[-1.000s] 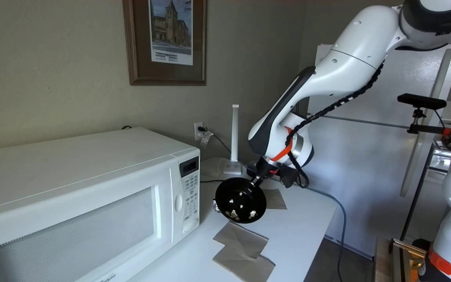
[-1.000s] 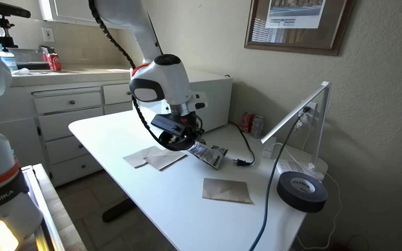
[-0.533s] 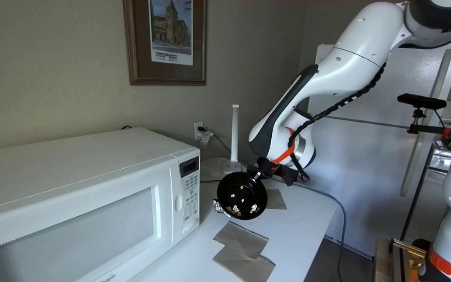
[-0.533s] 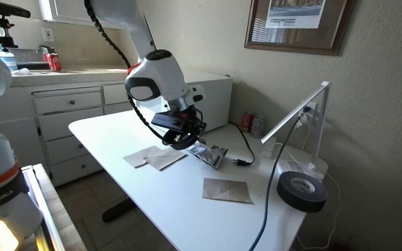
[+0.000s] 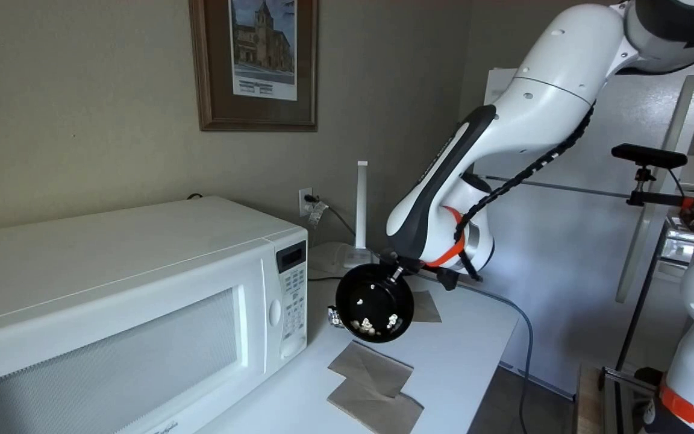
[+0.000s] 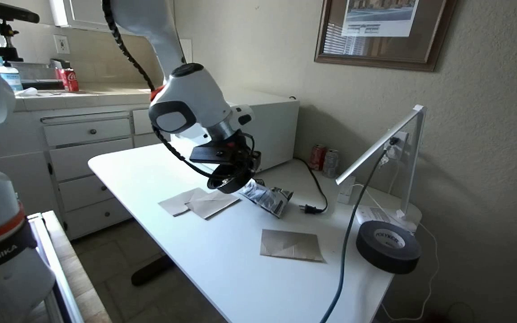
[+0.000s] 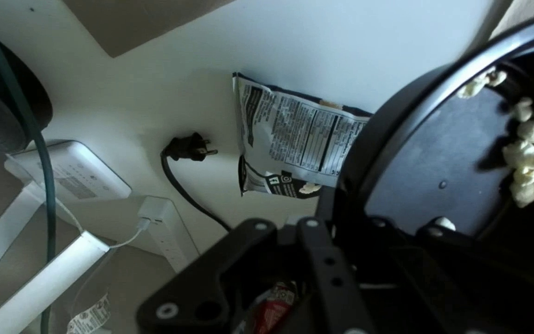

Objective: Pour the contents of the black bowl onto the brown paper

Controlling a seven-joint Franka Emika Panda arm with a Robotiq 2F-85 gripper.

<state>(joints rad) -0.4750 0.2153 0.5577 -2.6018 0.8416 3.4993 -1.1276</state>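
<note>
So, the black pan [image 5: 376, 301] hangs in the air over the white desk [image 6: 222, 260], tilted, with its popcorn [image 7: 524, 155] gathered mostly toward the low part of the wall. The pour itself looks not yet begun. The pincer [image 5: 408, 264] is pinching the pan by its handle [image 5: 397, 274]; the wrist view is too dark there to tell how firmly.

Near the pan lie 2 overlapping sheets of brown paper [image 5: 376, 386]; a lone sheet [image 6: 292, 245] rests well apart from them. The task doesn't settle which is meant, but the pan's tilt makes the pair my guess.

Aim seems the main risk: in both exterior views the pan appears off the pair's edge rather than over its middle, so tipping it further here may drop popcorn on the desk instead. A quick tip could fling such light pieces past the paper. Held only by the handle, the pan might also twist in the pincer as the wrist rolls, and 1 piece near the handle side may stay behind.

Lowering the pan in place could bump the snack bag [image 7: 299, 134]; I can't tell if they touch. The plug [image 7: 187, 147] beyond it and the microwave [image 5: 142, 271] seem safer.
</note>
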